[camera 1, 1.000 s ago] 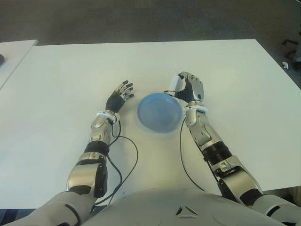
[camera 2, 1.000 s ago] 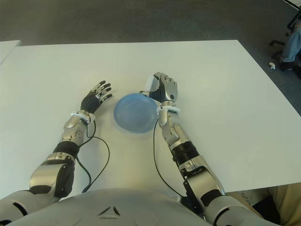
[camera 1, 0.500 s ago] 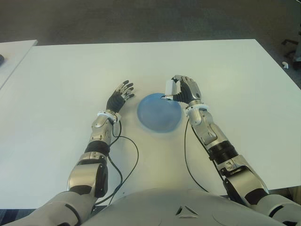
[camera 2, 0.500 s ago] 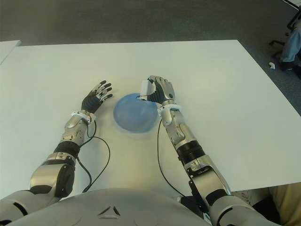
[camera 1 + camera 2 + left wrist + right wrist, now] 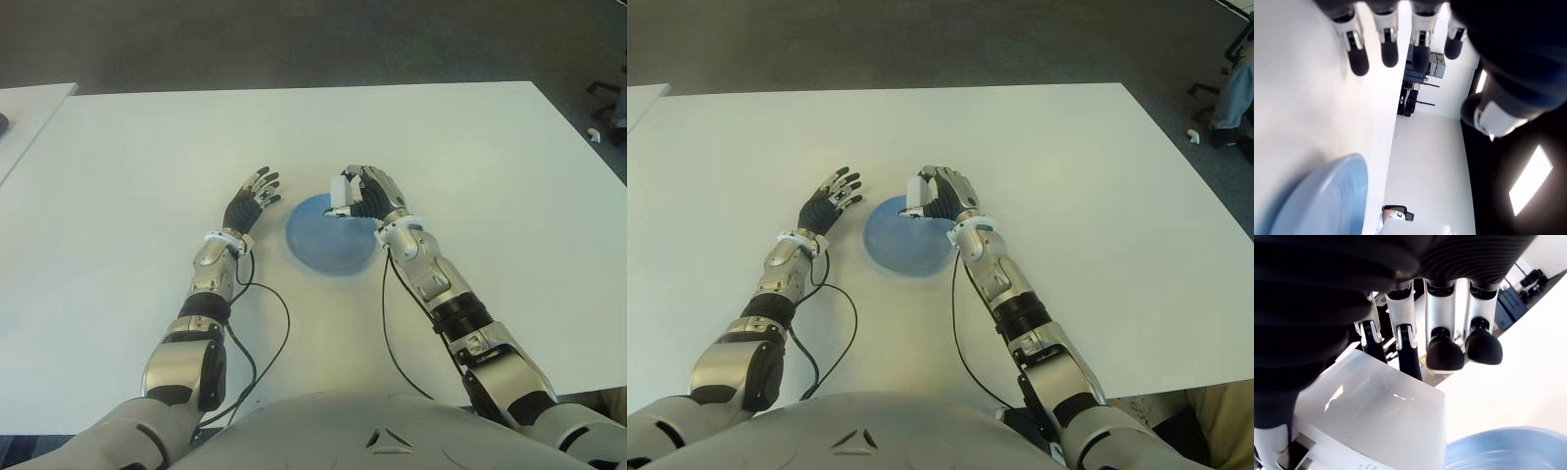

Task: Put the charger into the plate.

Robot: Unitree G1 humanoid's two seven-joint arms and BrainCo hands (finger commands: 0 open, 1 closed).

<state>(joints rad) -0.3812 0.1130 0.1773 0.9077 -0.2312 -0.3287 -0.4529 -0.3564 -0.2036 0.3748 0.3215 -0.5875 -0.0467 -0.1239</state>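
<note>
1. Table [image 5: 470, 137]: white, broad, bearing the plate; both arms reach over it from the near edge.
2. Plate [image 5: 328, 245]: blue, round, shallow, near the table's middle, lying between the two hands. It holds nothing yet.
3. Charger [image 5: 340, 191]: white block, held above the plate's rim at about 1 o'clock. In the right wrist view it fills the grasp [image 5: 1371, 416]; a darker end shows low in that view, perhaps its plug face, though this is hard to make out.
4. Right hand [image 5: 367, 194]: fingers curled round the charger, thumb on one side and fingers [image 5: 1405, 345] on the other, clamping it so it can be carried clear of the table. The hand sits over the plate's far right edge, likely so a release drops the block inside the rim.
5. Left hand [image 5: 250, 199]: idle, fingers spread and holding nothing, showing just beside the plate at its 10 o'clock, out of the way.
6. Cables [image 5: 269, 323]: dark leads trail from both forearms across the table toward the body.
7. Step in hand, as judged: charger over the plate, release still to come.
</note>
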